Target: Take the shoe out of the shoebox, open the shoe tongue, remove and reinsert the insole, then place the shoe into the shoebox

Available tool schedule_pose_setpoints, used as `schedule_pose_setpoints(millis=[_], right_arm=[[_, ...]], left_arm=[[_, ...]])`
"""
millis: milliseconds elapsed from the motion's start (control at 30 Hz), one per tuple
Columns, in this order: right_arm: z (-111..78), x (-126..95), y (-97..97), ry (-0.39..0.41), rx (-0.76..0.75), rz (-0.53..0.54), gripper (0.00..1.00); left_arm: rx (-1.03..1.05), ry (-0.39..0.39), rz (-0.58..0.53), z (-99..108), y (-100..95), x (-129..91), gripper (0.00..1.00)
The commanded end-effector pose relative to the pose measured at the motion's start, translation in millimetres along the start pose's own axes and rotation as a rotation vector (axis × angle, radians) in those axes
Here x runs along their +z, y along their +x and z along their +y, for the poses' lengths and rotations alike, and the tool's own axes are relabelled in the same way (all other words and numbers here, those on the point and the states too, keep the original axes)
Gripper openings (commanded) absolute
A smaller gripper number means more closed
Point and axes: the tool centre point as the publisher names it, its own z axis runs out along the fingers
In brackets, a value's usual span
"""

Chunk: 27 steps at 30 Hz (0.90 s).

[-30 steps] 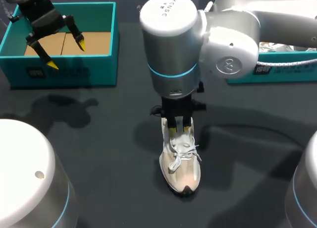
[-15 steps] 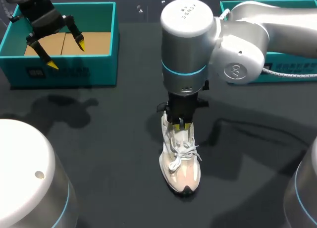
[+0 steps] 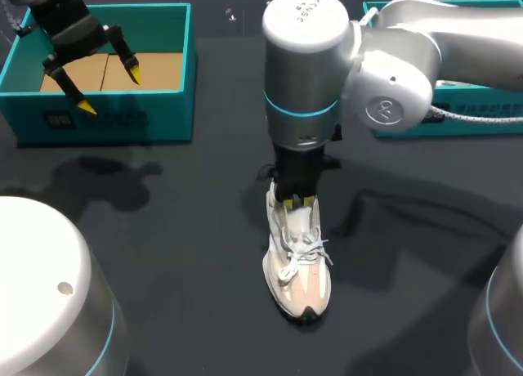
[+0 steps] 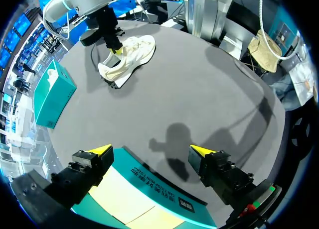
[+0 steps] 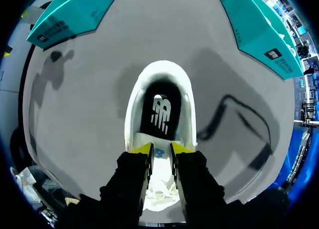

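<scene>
A white and beige shoe (image 3: 298,270) stands on the dark table with its toe toward the front edge. My right gripper (image 3: 298,202) comes down on it from above. Seen from the right wrist, the right gripper (image 5: 160,149) is shut on the white shoe tongue (image 5: 159,162). Ahead of the fingers the black insole (image 5: 160,112) lies inside the shoe (image 5: 159,72). My left gripper (image 3: 110,88) hangs open over the teal shoebox (image 3: 114,123) at the back left, holding nothing. The left wrist view shows the left gripper (image 4: 150,150) above the shoebox (image 4: 149,189), the shoe (image 4: 127,57) far ahead.
An open teal shoebox with things in it stands at the back right behind my right arm, also seen from the right wrist. The thin dark shadow of my right arm's cable (image 5: 239,124) falls on the table beside the shoe.
My right arm's wrist shifted to the right above the shoe and its fingers stayed the same distance apart at the tongue. The left arm has not moved.
</scene>
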Motion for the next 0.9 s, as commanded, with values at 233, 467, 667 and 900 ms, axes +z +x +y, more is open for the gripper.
schedule_pose_setpoints(millis=[233, 467, 667, 900], right_arm=[[-2.1, -58.3, -0.4, -0.091, -0.168, -0.062, 0.37], [4.9, -82.1, -6.0, -0.206, -0.519, -0.045, 0.88], [18.9, -91.8, -8.3, -0.193, -0.956, -0.032, 1.00], [18.9, -91.8, -8.3, -0.193, -0.956, -0.032, 1.00]], left_arm=[[0.001, -0.002, 0.001, 0.3, 0.3, 0.3, 1.00], [0.001, -0.002, 0.001, 0.3, 0.3, 0.3, 1.00], [0.001, -0.002, 0.001, 0.3, 0.3, 0.3, 1.00], [0.001, -0.002, 0.001, 0.3, 0.3, 0.3, 1.00]])
